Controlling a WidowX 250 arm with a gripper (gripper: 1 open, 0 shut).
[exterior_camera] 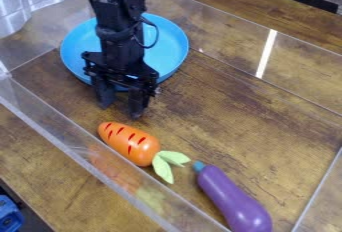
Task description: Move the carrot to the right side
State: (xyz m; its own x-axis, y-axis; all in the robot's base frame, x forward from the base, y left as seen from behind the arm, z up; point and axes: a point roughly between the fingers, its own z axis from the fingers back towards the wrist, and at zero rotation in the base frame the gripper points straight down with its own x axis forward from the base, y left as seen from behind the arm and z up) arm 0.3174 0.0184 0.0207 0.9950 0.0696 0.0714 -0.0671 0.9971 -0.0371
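Note:
The carrot (pixel 130 142) is small and orange with dark grooves. It lies on the wooden table near the front clear wall, and its light green leaves (pixel 170 163) point right toward the purple eggplant (pixel 233 202). My black gripper (pixel 123 101) hangs above the table just behind the carrot, fingers pointing down and apart, holding nothing. It is in front of the blue plate (pixel 167 38).
A clear plastic wall (pixel 80 154) runs along the front and left of the work area. The blue plate sits at the back left. Bare wood (pixel 254 106) lies to the right of the gripper and behind the eggplant.

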